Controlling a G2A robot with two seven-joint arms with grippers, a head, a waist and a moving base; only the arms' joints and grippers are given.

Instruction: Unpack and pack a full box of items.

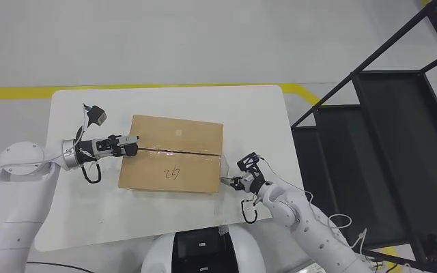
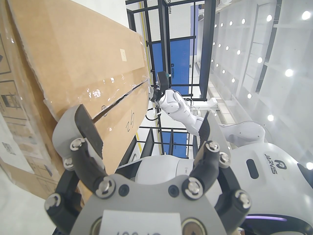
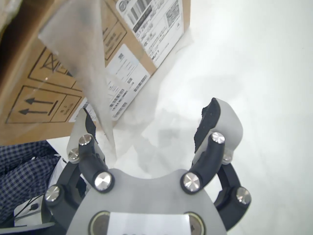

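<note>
White worktop (image 1: 252,109) carries the cardboard box (image 1: 174,153) at its middle, flaps down, its long sides slightly askew to the near and far edges.

Closest to the near edge, the right gripper (image 1: 225,181) sits just off the box's near right corner. It is released, with its fingers spread wide. The top view shows little more of it. Its own wrist view adds a loose strip of clear tape (image 3: 83,57) hanging from the box's end wall. The strip runs down beside one finger (image 3: 89,123), though I cannot tell whether they touch. That view also shows the white shipping labels (image 3: 151,13) stuck on that wall.

Farther in, toward the left edge, the left gripper (image 1: 135,145) is at the box's other end, also released and holding nothing. From above it looks level with the centre seam (image 1: 177,151). The left wrist view shows one pad (image 2: 88,128) at the box's top edge where the seam ends, and the other finger clear of the cardboard. In that view the seam is a dark slit under wrinkled tape, with a pen scrawl (image 2: 129,123) beside it.

Beyond the far edge, the top view shows a yellow floor line (image 1: 171,87). Black metal steps (image 1: 369,136) stand off the right edge.
</note>
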